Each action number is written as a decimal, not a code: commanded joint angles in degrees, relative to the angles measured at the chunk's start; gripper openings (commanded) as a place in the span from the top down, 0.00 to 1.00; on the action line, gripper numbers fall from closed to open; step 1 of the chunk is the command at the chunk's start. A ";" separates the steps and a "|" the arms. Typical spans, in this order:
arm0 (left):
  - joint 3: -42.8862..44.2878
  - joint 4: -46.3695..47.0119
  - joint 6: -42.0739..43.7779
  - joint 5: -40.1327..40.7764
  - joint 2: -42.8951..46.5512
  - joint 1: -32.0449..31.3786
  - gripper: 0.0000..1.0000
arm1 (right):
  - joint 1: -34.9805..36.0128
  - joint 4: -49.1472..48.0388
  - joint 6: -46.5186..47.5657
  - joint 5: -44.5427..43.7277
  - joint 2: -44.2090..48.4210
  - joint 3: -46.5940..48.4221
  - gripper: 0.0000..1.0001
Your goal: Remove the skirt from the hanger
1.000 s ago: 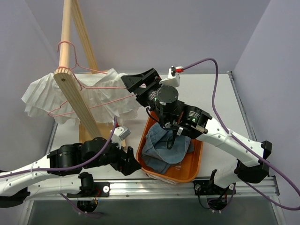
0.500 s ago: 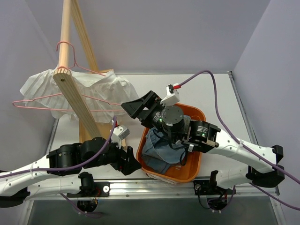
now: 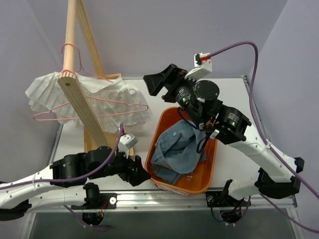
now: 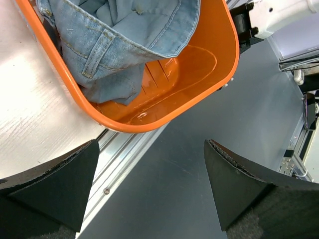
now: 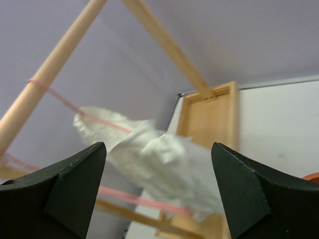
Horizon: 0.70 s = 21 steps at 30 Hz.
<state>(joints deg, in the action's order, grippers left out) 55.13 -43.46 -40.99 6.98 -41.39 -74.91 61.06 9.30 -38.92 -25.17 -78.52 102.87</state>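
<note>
To the far left of the orange tub [image 3: 210,174], the white skirt [image 3: 99,97] hung bunched on the pink wire hanger [image 3: 130,104]. The hanger's hook sat over the slanted pole of the wooden rack [image 3: 82,107], and the skirt was not off it. In the right wrist view the same skirt [image 5: 164,162] showed blurred, with the hanger wire [image 5: 124,195] running beneath it and the rack's base frame [image 5: 212,119] behind.

At the tub's near-left corner, just beside its rim, the left gripper [image 3: 138,173] was held well above the table [image 3: 234,94]. The left wrist view showed this gripper [image 4: 149,149] with its fingers spread wide and nothing between them. The tub's corner [image 4: 199,59] sat at the table edge in front of it (the tub's floor was glossy where bare).

Inside the tub lay a crumpled blue denim garment [image 3: 175,149], filling its left side; a belt loop and hem were plain in the wrist view [image 4: 124,40].

Above the tub's far rim, raised well off the table, the right gripper [image 3: 160,79] pointed left toward the skirt, apart from it. Its wrist view showed this gripper [image 5: 158,149] likewise spread and holding nothing.
</note>
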 commanded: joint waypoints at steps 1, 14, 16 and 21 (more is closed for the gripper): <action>-0.64 1.37 -0.23 -0.13 2.01 -0.23 0.05 | -11.26 1.16 8.24 12.00 -2.77 1.54 0.18; -2.66 1.89 0.82 -0.92 2.80 -0.23 0.06 | -16.50 0.55 27.75 40.19 -15.79 8.76 0.22; -2.75 1.80 1.18 -0.74 2.72 -0.14 0.06 | -16.50 -0.59 28.81 40.99 -14.91 6.82 0.23; -2.66 1.98 1.88 -0.83 1.93 -0.14 0.06 | -16.50 -5.07 29.42 45.28 -12.63 2.69 0.25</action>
<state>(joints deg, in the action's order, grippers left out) 52.38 -43.48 -40.47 6.79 -39.00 -74.91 44.40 9.87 -12.23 14.52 -94.65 106.76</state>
